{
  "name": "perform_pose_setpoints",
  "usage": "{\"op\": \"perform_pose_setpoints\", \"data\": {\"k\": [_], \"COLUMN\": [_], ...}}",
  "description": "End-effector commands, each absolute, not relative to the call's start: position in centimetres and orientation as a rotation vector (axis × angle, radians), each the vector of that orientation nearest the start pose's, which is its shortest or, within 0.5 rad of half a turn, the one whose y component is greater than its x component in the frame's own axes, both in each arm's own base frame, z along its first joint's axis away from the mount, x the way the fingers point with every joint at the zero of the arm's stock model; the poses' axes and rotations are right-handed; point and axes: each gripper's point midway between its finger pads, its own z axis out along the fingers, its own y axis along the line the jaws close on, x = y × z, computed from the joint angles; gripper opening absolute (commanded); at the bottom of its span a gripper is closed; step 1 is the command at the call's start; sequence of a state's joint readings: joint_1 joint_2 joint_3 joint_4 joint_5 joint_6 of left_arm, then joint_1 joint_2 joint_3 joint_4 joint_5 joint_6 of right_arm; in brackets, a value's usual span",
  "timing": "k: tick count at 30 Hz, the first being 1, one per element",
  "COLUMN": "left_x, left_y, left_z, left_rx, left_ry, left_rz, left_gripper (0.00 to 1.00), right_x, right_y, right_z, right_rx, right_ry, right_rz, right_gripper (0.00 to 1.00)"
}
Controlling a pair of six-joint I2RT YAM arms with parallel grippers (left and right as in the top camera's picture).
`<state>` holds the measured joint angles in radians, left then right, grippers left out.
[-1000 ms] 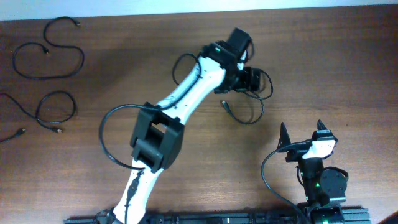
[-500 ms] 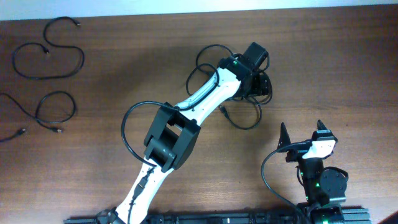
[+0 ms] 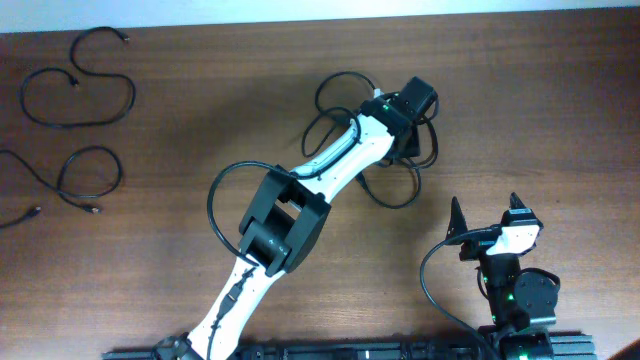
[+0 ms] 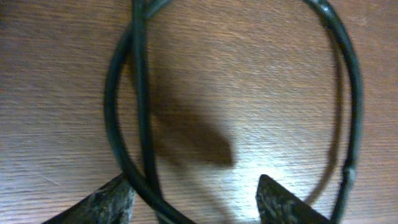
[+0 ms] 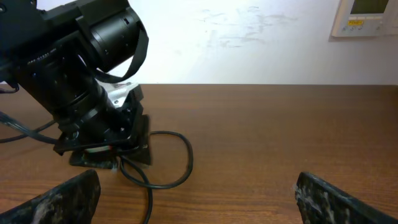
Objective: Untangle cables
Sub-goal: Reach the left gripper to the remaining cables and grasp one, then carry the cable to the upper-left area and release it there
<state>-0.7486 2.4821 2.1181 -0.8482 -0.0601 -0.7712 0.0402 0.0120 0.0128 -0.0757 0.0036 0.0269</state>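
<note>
Tangled cables (image 4: 142, 124) lie on the table (image 4: 249, 74) right at the left fingers (image 4: 115, 202), which are spread wide and pinch nothing. Two strands cross just ahead of one tip and run down beside it, while a broad arc curves beyond and outside the other tip. In the overhead view the loops spill out around these fingers on several sides, most of the knot hidden beneath the left arm (image 3: 330, 165). The right fingers (image 5: 62, 199) are also spread and hold nothing, and they are well apart from the knot. From the right wrist view one loop curls on the wood beyond them, beside the left arm's black head. Farthest off, loose cables (image 3: 75, 90) lie in open curls well apart from both pairs of fingers.
</note>
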Motion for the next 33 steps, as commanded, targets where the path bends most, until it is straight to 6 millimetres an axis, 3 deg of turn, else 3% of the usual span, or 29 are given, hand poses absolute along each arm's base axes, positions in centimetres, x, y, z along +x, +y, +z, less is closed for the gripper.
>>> {"op": "perform_pose_setpoints", "data": {"k": [1, 4, 6, 8, 10, 15, 17, 20, 23, 25, 28, 33], "left_x": [43.0, 43.0, 43.1, 43.8, 44.8, 47.6, 48.6, 50.0, 50.9, 51.4, 52.3, 54.3], "left_y": [-36.0, -35.7, -35.7, -35.9, -35.8, -32.9, -30.1, -24.1, -19.0, -14.5, -9.0, -3.4], "left_z": [0.4, 0.4, 0.7, 1.9, 4.6, 15.4, 19.3, 24.8, 28.9, 31.4, 32.9, 31.5], "left_rx": [-0.067, -0.059, -0.028, 0.044, 0.11, 0.002, -0.068, -0.188, -0.274, -0.369, -0.452, -0.199], "left_ry": [2.788, 2.787, 2.78, 2.755, 2.715, 2.575, 2.521, 2.434, 2.347, 2.282, 2.227, 2.259], "left_rz": [-0.145, -0.119, -0.121, -0.13, -0.145, -0.249, -0.271, -0.276, -0.271, -0.257, -0.203, 0.031], "left_gripper": [0.37, 0.24, 0.04, 0.0, 0.0, 0.0, 0.0, 0.0, 0.0, 0.0, 0.0, 0.0], "right_x": [24.6, 24.6, 24.6, 24.6, 24.6, 24.6, 24.6, 24.6, 24.6, 24.6, 24.6, 24.6], "right_y": [0.9, 0.9, 0.9, 0.9, 0.9, 0.9, 0.9, 0.9, 0.9, 0.9, 0.9, 0.9], "right_z": [15.5, 15.5, 15.5, 15.5, 15.5, 15.5, 15.5, 15.5, 15.5, 15.5, 15.5, 15.5], "right_rx": [-0.003, -0.003, -0.003, -0.003, -0.003, -0.003, -0.003, -0.003, -0.003, -0.003, -0.003, -0.003], "right_ry": [1.652, 1.652, 1.652, 1.652, 1.652, 1.652, 1.652, 1.652, 1.652, 1.652, 1.652, 1.652], "right_rz": [0.047, 0.047, 0.047, 0.047, 0.047, 0.047, 0.047, 0.047, 0.047, 0.047, 0.047, 0.047], "right_gripper": [0.98, 0.98, 0.98, 0.98, 0.98, 0.97, 0.97, 0.97, 0.98, 0.97, 0.97, 0.97]}}
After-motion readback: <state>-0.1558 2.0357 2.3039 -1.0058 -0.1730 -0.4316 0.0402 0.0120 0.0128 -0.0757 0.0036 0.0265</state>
